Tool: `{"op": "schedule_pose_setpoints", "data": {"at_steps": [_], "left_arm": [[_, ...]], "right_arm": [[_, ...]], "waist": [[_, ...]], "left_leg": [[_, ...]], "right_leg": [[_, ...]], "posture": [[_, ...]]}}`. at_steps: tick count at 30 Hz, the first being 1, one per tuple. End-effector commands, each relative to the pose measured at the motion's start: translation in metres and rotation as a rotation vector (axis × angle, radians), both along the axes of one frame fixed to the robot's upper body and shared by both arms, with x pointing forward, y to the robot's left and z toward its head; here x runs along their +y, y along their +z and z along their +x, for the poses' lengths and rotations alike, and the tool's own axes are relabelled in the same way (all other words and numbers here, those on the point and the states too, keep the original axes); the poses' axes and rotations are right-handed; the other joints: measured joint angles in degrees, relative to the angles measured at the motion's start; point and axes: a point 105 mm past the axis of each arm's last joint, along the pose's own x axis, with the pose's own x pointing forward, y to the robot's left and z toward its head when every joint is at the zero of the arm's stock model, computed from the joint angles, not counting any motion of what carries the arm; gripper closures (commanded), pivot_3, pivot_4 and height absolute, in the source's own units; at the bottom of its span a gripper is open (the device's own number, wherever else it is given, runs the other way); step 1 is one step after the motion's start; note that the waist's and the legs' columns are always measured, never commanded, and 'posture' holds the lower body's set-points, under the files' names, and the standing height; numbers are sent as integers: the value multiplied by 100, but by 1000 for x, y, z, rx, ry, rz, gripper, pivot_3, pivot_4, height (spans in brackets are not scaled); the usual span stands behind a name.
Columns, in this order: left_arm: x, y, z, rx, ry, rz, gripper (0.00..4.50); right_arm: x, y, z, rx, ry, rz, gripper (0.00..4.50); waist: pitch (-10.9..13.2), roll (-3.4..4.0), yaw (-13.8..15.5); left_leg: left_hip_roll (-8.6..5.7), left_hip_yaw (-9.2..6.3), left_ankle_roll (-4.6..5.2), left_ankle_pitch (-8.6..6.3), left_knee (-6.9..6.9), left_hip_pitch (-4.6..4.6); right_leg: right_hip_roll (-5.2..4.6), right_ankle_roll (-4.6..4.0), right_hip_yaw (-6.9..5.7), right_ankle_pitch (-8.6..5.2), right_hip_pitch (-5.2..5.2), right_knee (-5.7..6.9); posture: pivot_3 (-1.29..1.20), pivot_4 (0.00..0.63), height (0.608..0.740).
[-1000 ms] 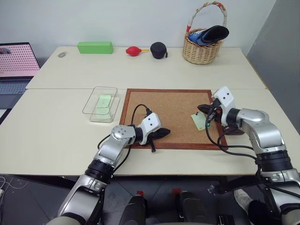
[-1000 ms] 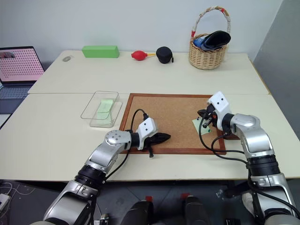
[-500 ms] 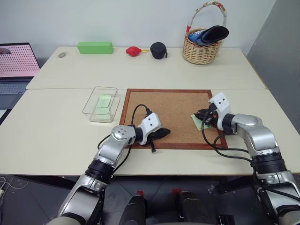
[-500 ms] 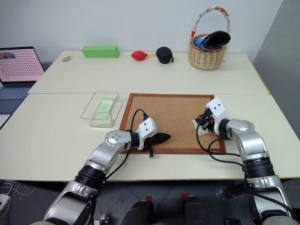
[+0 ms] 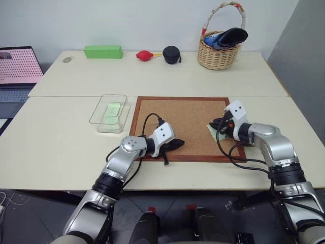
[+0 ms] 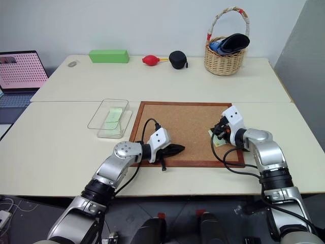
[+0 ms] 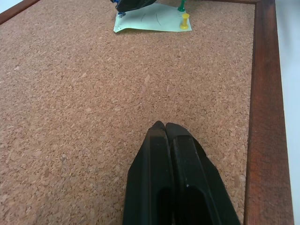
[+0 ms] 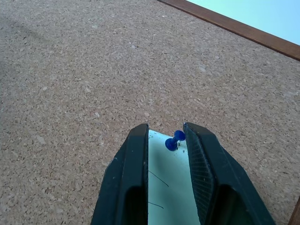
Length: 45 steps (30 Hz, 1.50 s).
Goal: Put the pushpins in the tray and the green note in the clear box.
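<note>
Right gripper (image 8: 166, 140) astride (perhaps touching) blue pushpin (image 8: 175, 140)

green note (image 7: 149, 18) | far right part hidden under right pincer (image 7: 133, 4)

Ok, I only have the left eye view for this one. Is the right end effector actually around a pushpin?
Observer: Yes. The right wrist view shows a blue pushpin in the green note, between the open fingers of the right end effector.
Operator: Any other pins?
Observer: The left wrist view shows a yellow pushpin and a green pushpin at the note's other end.
Operator: And the left end effector?
Observer: The left end effector is shut and empty, over bare corkboard.
</note>
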Motion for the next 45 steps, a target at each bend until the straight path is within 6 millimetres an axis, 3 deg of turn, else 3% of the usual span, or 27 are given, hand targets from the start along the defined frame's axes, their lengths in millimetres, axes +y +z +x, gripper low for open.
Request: {"op": "schedule_pose_setpoints", "data": {"at_steps": [1,11,18,29,42,45], "left_arm": [[7,-22,-4,55,17,62,4500],[6,-23,-5,52,15,64,4500],[7,-23,-5,52,14,65,4500],[8,-24,-6,53,16,70,4500],[9,-25,-4,56,19,81,4500],[11,-27,-4,61,28,92,4500]], "right_arm": [[1,15,5,-47,-6,12,3261],[-5,21,6,-57,-43,55,3261],[-4,16,5,-30,-50,49,1954],[-3,14,8,-20,-70,85,1954],[-2,17,8,-13,-71,124,4404],[0,22,6,-27,-54,136,4455]], "waist": [[0,0,0],[0,0,0],[0,0,0],[0,1,-2],[-1,1,-3],[-1,2,-3]], "left_leg": [[0,0,0,0,0,0],[0,0,0,0,0,0],[0,0,0,0,0,0],[0,0,0,0,0,0],[0,0,0,0,-1,1],[0,0,0,0,-1,0]], "right_leg": [[0,0,0,0,0,0],[0,0,0,0,0,0],[0,0,0,0,0,0],[0,0,0,0,0,0],[0,0,0,0,0,0],[0,0,0,0,0,0]], "posture": [[0,150,740],[0,150,740],[0,150,740],[0,150,740],[0,150,740],[0,150,740]]}}
